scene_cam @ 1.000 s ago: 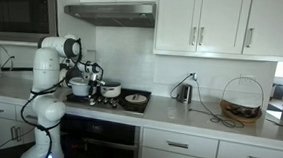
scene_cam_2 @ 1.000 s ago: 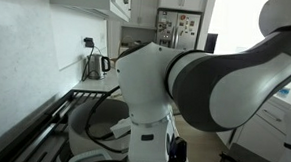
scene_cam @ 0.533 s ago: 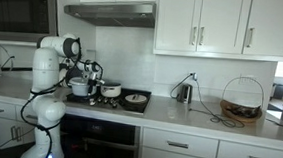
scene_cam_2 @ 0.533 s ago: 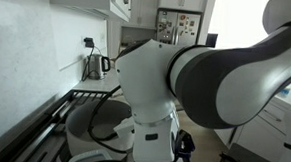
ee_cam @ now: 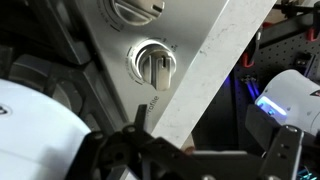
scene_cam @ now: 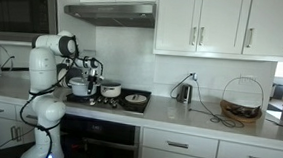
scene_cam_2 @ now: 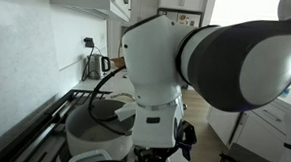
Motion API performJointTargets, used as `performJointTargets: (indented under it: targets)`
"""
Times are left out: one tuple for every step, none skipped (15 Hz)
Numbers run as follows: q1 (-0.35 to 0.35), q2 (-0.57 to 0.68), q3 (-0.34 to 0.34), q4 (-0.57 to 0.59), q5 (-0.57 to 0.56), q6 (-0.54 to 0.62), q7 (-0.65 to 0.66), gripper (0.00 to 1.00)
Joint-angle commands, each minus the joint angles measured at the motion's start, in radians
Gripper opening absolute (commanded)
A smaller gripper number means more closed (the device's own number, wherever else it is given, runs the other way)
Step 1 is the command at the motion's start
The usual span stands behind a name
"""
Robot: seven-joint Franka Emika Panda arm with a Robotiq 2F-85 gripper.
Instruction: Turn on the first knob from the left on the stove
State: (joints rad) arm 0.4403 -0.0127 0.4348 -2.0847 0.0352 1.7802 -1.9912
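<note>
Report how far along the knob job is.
Done: the white robot arm stands at the black stove, and the wrist view frames a round silver knob on the grey front panel. In hand: the gripper is open and apart from the knob. Left: making sure of the turn; the knob's angle suggests it is already turned.
</note>
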Motion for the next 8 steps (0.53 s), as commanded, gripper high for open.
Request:
performJointTargets:
  targets:
    - [0.013,-0.032,0.014,0.042,-0.021,-0.007,0.079,1.00]
    - [0.015,-0.037,0.016,0.054,-0.034,-0.015,0.116,1.00]
    - [0.017,-0.040,0.018,0.064,-0.046,-0.016,0.155,1.00]
    - [0.020,-0.042,0.020,0.079,-0.060,-0.028,0.189,1.00]
    - [0.024,-0.042,0.023,0.094,-0.069,-0.037,0.218,1.00]
    - [0.029,-0.042,0.027,0.108,-0.075,-0.042,0.259,1.00]
    - [0.030,-0.043,0.033,0.120,-0.084,-0.046,0.302,1.00]
    - [0.033,-0.042,0.039,0.132,-0.092,-0.052,0.351,1.00]
